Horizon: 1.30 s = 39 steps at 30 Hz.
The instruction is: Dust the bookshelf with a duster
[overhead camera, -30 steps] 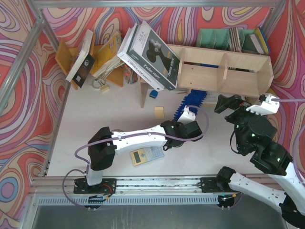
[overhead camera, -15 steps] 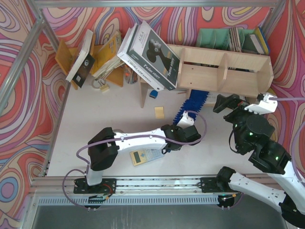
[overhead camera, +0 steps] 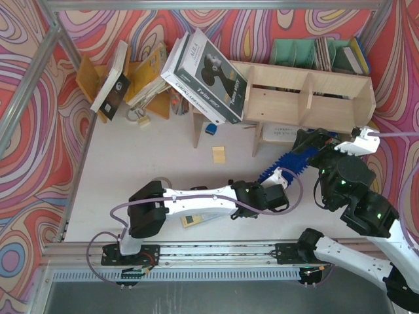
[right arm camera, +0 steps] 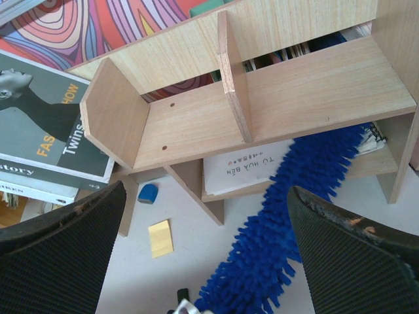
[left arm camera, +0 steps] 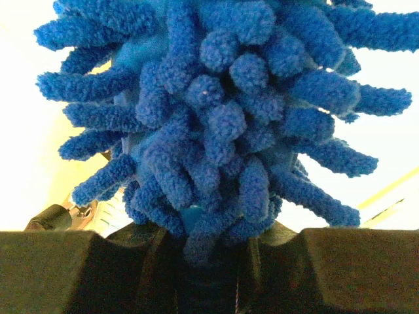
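The pale plywood bookshelf [overhead camera: 308,98] stands at the back right; the right wrist view shows its two tiers and dividers [right arm camera: 196,124]. The blue fluffy duster [overhead camera: 291,162] is held slanted above the table, its head reaching into the lower right compartment [right arm camera: 294,216]. My left gripper [overhead camera: 278,186] is shut on the duster's handle end; the fluffy head fills the left wrist view [left arm camera: 216,118] above the gripper [left arm camera: 209,245]. My right gripper [overhead camera: 313,145] hovers open and empty above the duster in front of the shelf [right arm camera: 209,261].
A white booklet [right arm camera: 249,173] lies in the lower tier. A yellow note [overhead camera: 218,154] and a small blue object [overhead camera: 210,129] lie by the shelf's left leg. Large books [overhead camera: 206,75] lean on the shelf's left end. A calculator [overhead camera: 196,219] lies under my left arm.
My left gripper moved right and nearer with the duster. The duster's head swung right, from the shelf's middle to under its right compartment. The right gripper barely moved.
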Tool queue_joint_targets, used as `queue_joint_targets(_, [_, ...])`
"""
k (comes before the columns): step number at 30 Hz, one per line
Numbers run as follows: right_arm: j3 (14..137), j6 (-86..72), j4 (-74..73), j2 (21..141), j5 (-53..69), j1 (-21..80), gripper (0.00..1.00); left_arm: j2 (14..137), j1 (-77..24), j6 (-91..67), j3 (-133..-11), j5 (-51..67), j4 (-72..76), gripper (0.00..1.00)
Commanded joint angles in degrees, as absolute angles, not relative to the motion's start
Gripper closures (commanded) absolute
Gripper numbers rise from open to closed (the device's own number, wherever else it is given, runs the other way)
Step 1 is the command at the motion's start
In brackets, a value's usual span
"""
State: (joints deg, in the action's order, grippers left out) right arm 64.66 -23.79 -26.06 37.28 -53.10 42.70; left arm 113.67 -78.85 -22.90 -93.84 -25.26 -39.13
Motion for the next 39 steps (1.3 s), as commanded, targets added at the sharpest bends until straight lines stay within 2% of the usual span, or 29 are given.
queue_joint_targets(1, [65.9,-23.1,-24.8,37.8,-53.9,42.7,0.01,112.9,-80.2,-18.4,-94.2,-27.8,-36.6,1.00])
queue_joint_targets(6, [65.8,-23.4,-25.3,37.4,-54.0,42.6,0.01,108.1,-79.9,-17.7,-88.9,-33.6,-32.5,1.00])
queue_joint_targets(11, [65.5,-23.5,-25.4,37.0,-54.0,42.7,0.01,103.9,-77.1,-18.6,-83.8,-33.2,-30.0,1.00])
queue_joint_targets(23, [65.4,-24.1,-26.2,36.5,-54.1,42.6,0.01,108.8,-75.7,-18.7,-87.8,-27.4,-32.5,1.00])
queue_joint_targets(30, [65.2,-24.4,-26.3,36.5,-54.0,42.7,0.01,111.6,-78.0,-16.4,-91.0,-25.1,-33.4,1.00])
queue_joint_targets(39, [65.1,-24.3,-26.2,36.6,-54.0,42.7,0.01,109.1,-82.2,-11.7,-88.8,-25.2,-30.5,1.00])
